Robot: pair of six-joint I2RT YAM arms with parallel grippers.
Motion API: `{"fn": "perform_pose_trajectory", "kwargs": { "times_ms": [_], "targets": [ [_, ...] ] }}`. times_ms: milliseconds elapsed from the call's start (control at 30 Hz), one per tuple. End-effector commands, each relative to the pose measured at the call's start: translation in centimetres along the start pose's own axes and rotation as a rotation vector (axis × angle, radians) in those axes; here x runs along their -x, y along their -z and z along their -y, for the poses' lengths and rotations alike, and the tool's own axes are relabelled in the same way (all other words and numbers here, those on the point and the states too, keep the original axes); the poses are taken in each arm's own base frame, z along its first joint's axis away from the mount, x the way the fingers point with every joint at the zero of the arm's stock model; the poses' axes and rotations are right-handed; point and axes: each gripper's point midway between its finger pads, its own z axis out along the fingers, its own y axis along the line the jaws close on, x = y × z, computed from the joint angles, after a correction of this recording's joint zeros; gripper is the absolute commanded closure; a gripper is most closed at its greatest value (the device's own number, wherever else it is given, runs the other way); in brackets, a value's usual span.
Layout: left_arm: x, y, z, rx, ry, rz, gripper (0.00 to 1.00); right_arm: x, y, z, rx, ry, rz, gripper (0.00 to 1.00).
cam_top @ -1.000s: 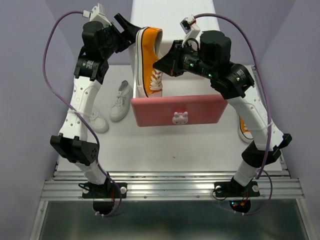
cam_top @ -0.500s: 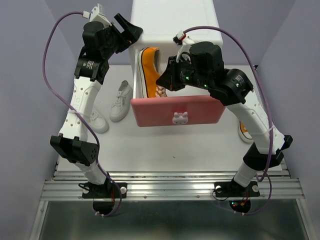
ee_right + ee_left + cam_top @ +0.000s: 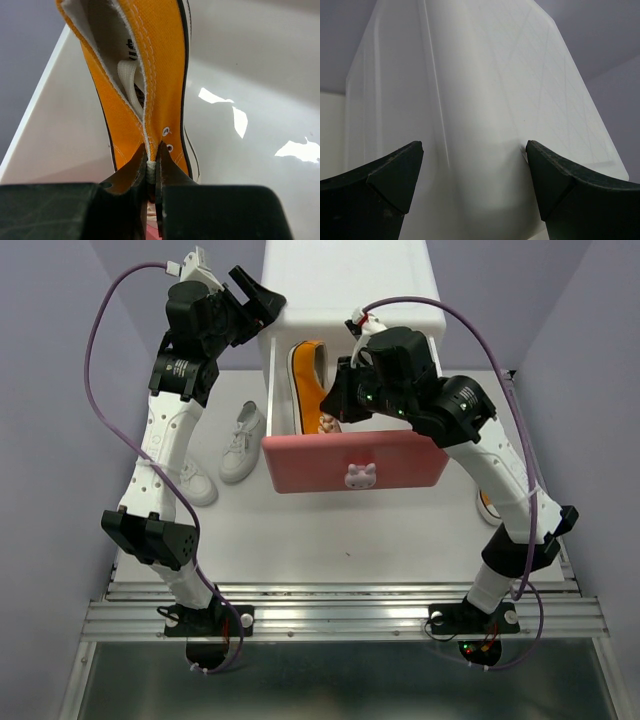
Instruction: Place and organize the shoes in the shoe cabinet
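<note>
The white shoe cabinet (image 3: pixel 345 280) stands at the back with its pink upper drawer (image 3: pixel 355 462) pulled out. An orange shoe (image 3: pixel 310 380) sits inside that drawer, opening upward. My right gripper (image 3: pixel 333 403) is shut on it. In the right wrist view, the right gripper (image 3: pixel 152 165) pinches the orange shoe (image 3: pixel 150 75) at the lace edge. My left gripper (image 3: pixel 262 302) is open at the cabinet's top left corner. In the left wrist view, the left gripper (image 3: pixel 475 150) straddles the cabinet (image 3: pixel 470 100) corner. Two white shoes (image 3: pixel 243 440) (image 3: pixel 195 485) lie on the table to the left.
A second orange shoe (image 3: pixel 487 502) lies on the table at the right, mostly hidden behind my right arm. The drawer's front has a bunny knob (image 3: pixel 360 476). Purple walls close in on both sides.
My right gripper has come down and lowered the orange shoe from above the drawer into it. The left arm has stayed in place.
</note>
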Motion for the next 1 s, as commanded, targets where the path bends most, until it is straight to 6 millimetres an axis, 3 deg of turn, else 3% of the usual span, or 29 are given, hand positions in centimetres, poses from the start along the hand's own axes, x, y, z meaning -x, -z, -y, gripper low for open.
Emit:
{"fn": "perform_pose_trajectory", "kwargs": {
  "times_ms": [0,100,467,733,967],
  "targets": [
    [-8.7,-0.7,-11.5,0.366,-0.048,-0.291,0.06,2.8,0.2,-1.1,0.025,-0.001,0.104,0.99],
    [-8.7,-0.7,-11.6,0.37,-0.048,-0.293,0.06,1.9,-1.0,-0.4,-0.011,-0.013,0.074,0.99],
    [-8.7,-0.9,-11.8,0.376,-0.043,-0.283,0.06,4.1,-3.3,2.4,-0.204,-0.15,0.198,0.99],
    [-8.5,-1.1,-11.9,0.386,-0.039,-0.271,0.06,5.1,-4.7,1.6,-0.181,-0.265,0.243,1.0],
    [-8.4,-1.1,-12.1,0.394,-0.041,-0.267,0.06,3.3,-5.8,2.6,-0.238,-0.305,0.19,0.99]
  ]
}}
